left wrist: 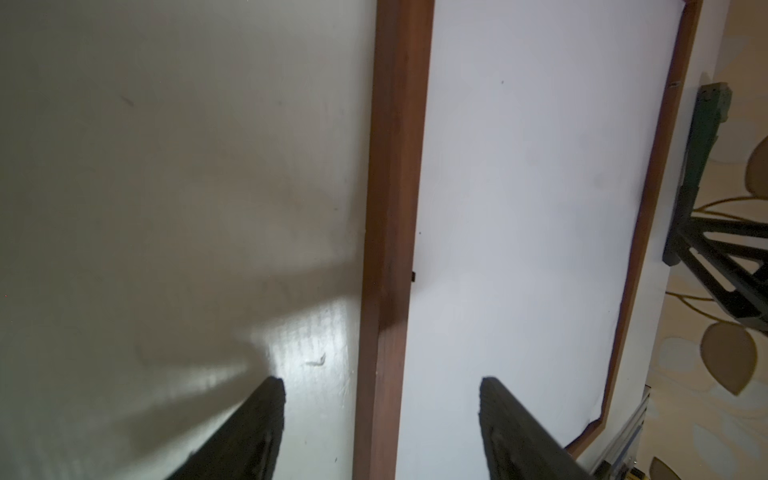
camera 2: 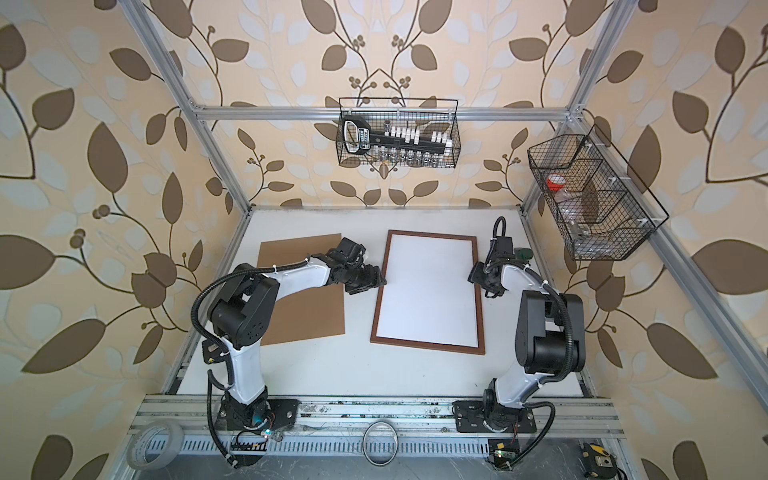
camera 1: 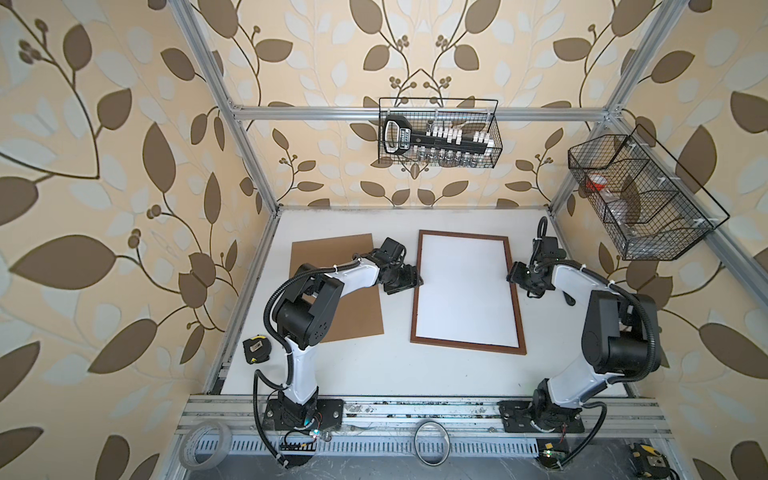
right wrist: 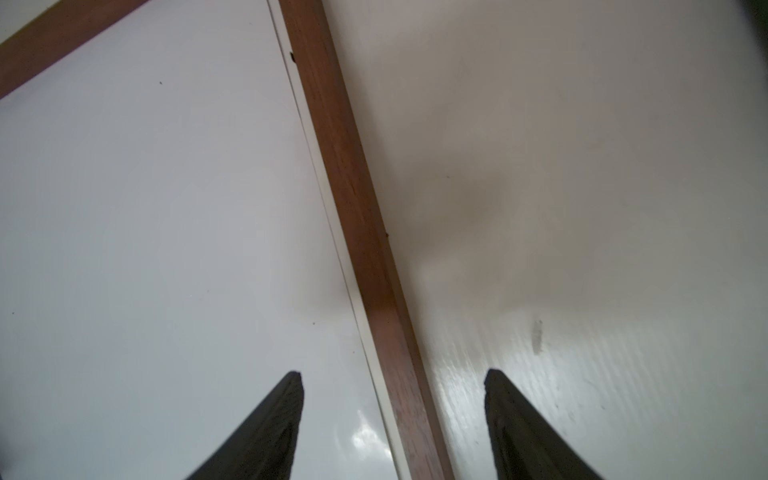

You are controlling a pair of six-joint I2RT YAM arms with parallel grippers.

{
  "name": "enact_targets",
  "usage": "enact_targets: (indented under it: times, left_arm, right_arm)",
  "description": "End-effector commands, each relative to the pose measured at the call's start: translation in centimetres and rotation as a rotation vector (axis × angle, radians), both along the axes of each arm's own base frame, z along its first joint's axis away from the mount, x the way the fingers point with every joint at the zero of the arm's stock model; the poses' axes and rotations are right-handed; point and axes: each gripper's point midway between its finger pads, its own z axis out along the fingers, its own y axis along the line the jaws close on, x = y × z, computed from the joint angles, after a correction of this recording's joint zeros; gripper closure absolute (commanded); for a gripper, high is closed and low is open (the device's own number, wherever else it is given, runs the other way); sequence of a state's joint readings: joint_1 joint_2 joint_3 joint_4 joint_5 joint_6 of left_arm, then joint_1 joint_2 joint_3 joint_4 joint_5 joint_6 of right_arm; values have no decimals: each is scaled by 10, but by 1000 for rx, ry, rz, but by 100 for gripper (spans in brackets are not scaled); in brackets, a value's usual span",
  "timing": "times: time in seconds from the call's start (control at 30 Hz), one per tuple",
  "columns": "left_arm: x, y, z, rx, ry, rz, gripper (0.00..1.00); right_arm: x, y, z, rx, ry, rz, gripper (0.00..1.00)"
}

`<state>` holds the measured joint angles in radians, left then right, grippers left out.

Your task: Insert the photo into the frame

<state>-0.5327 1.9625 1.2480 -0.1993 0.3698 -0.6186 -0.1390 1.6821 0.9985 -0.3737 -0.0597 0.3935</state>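
The frame [camera 1: 468, 347] lies flat; left gripper [left wrist: 382, 382] and right gripper [right wrist: 392, 374], jaws released, straddle its left and right borders.

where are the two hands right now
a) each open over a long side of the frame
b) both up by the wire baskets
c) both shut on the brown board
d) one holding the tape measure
a: the wrist views show the left hand and right hand with fingers apart on either side of a wooden edge of the frame, gripping nothing.
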Motion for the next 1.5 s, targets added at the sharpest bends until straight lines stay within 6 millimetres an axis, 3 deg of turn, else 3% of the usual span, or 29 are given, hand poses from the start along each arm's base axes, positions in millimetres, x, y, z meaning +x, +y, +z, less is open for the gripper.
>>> enact_targets:
  times: [0.0,0.2,0.33,0.43,0.67,0.8,0.93,1.0,1.1,1.17,1.27,1.37,1.47]
  left_arm:
    - [4,-23,9,-62,-3,-9,26]
    - [-5,-33,5,-87,18,-19,27]
    - [-16,-27,5,-85,29,-19,28]
    - [-20,-14,8,-50,2,-7,28]
    - [-13,-2,11,-24,-13,-24,28]
    - [-17,7,31,-10,-36,-26,28]
    - [-19,62,55,111,-83,65,27]
    - [-20,99,62,169,-87,138,27]
    - [-26,162,67,264,-99,301,26]
    - [-33,207,63,345,-80,421,26]
    - [-43,259,68,397,-63,574,24]
    - [-52,305,64,432,-5,712,18]
    - [-67,352,58,469,63,874,7]
  right_arm:
    - [9,14,-13,106,-10,10,29]
    - [24,53,-23,211,4,98,28]
    - [36,88,-20,221,-5,161,28]
    - [41,101,-16,201,-14,176,28]
    - [39,92,-6,163,-33,150,30]
    - [42,67,24,-22,-49,103,30]
    - [33,62,63,-223,-55,63,29]
    - [28,85,78,-233,-95,81,29]
    - [8,145,82,-185,-142,156,29]
    - [-5,202,84,-111,-169,240,29]
    - [-22,289,87,-14,-179,383,30]
    - [-36,358,80,28,-162,503,30]
    - [-39,406,73,54,-152,566,30]
